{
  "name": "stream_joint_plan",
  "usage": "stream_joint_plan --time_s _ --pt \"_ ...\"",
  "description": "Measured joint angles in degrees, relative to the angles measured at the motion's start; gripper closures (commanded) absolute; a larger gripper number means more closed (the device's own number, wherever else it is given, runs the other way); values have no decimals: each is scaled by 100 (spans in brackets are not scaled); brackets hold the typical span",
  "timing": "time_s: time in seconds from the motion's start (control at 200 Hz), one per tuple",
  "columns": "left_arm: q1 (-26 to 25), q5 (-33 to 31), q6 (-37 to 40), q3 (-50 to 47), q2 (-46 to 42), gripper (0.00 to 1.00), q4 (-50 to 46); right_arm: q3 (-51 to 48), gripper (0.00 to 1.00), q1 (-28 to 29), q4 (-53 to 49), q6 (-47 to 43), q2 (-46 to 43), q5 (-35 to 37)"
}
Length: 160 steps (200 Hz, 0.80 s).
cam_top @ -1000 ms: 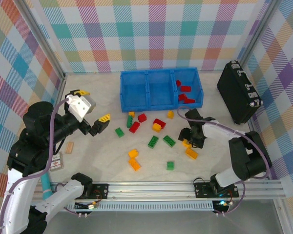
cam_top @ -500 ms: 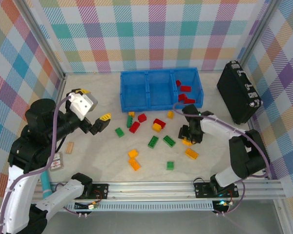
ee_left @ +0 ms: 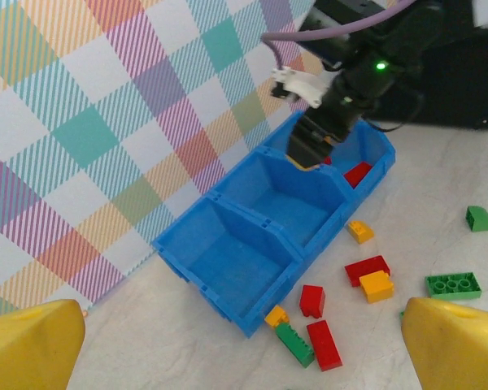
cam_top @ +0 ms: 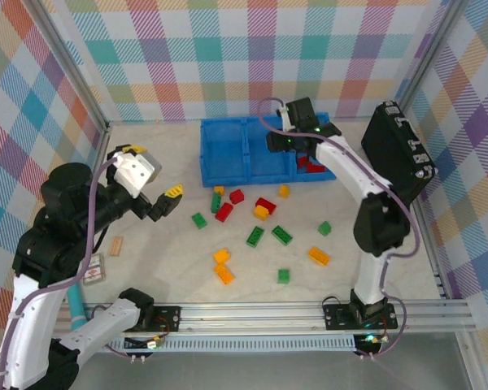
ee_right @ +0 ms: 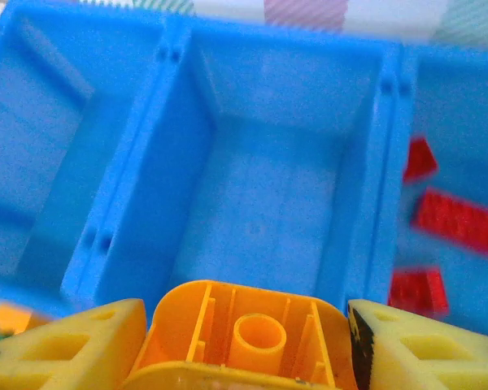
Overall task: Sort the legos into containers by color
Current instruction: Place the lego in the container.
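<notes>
Now over the tray (cam_top: 228, 175) at the far edge of the tabletop (cam_top: 146, 260): right gripper (cam_top: 276, 142) has swung up from mid-table, fingers clamped on an orange lego (ee_right: 244, 333) above the empty middle bin (ee_right: 268, 195); a drop looks next. Left gripper (cam_top: 153, 171) gapes empty near the left edge.

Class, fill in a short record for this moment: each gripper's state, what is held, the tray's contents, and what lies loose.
Right gripper: shut on an orange brick, above the middle compartment
Left gripper: open, empty, left of the tray
Blue tray: red bricks in the right compartment; other two bare
Table: loose bricks, red, green, yellow-orange, before the tray
</notes>
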Motion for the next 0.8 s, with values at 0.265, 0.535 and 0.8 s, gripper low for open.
stream_joint_plan --time_s 0.265,0.535,0.8 --pt "0 -52 -4 0 149 0 2 1084 45 0 820 -1193 1576 120" --pt "0 -94 -59 48 219 0 -7 1784 39 -46 903 -1703 2465 131" --pt "0 -94 -181 164 295 0 -11 1858 26 -83 911 -1805 2542 -22"
